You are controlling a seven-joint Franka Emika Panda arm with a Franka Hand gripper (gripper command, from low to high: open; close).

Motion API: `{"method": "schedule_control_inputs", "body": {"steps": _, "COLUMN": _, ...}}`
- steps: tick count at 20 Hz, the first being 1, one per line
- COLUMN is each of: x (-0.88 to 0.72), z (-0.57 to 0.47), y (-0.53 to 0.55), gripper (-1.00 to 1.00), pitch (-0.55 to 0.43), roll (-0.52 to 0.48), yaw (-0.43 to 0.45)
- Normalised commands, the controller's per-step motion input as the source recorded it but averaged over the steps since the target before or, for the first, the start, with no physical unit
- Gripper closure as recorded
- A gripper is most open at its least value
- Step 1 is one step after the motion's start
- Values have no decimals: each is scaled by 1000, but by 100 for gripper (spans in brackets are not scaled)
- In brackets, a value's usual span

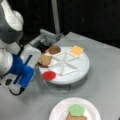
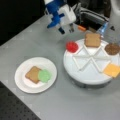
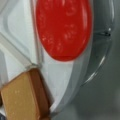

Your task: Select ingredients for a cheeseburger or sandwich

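red disc (image 2: 72, 46) sits in the tray (image 2: 82, 77) below the gripper (image 2: 65, 30).

1. We see the sandwich (image 2: 37, 75) as a partial pile on its plate: a tan-brown toast square (image 2: 32, 74) lying flat, with a light green disc (image 2: 44, 76) overlapping one edge of it.
2. We find the red disc (image 2: 72, 46) flat in a rim compartment of the segmented tray, filling much of the wrist view (image 3: 63, 28).
3. A second toast square (image 2: 92, 39) lies flat in the neighbouring compartment.
4. The dark brown round patty (image 2: 112, 48) sits in the next one.
5. The yellow cheese square (image 2: 112, 70) lies flat in a further compartment.
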Motion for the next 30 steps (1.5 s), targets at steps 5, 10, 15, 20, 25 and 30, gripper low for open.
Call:
{"method": "schedule_control_inputs", "body": {"steps": 5, "x": 327, "z": -126, "y": -373, "gripper": -100, "pitch": 7, "roll": 569, "yaw": 206}}
{"method": "schedule_control_inputs", "body": {"steps": 10, "x": 266, "z": -137, "y": -279, "gripper": -100, "pitch": -39, "roll": 728, "yaw": 270}}
{"method": "schedule_control_inputs", "body": {"steps": 15, "x": 376, "z": -222, "y": -277, "gripper": -100, "pitch": -102, "roll": 457, "yaw": 166}}
{"method": "schedule_control_inputs", "body": {"steps": 20, "x": 345, "z": -123, "y": -170, "gripper": -100, "pitch": -71, "roll": 311, "yaw": 69}}
{"method": "schedule_control_inputs", "body": {"steps": 25, "x": 213, "z": 42, "y": 13, "gripper": -100, "pitch": -46, "roll": 256, "yaw": 32}}
{"method": "schedule_control_inputs", "body": {"steps": 30, "x": 137, "z": 56, "y": 131, "gripper": -100, "pitch": -17, "roll": 204, "yaw": -6}}
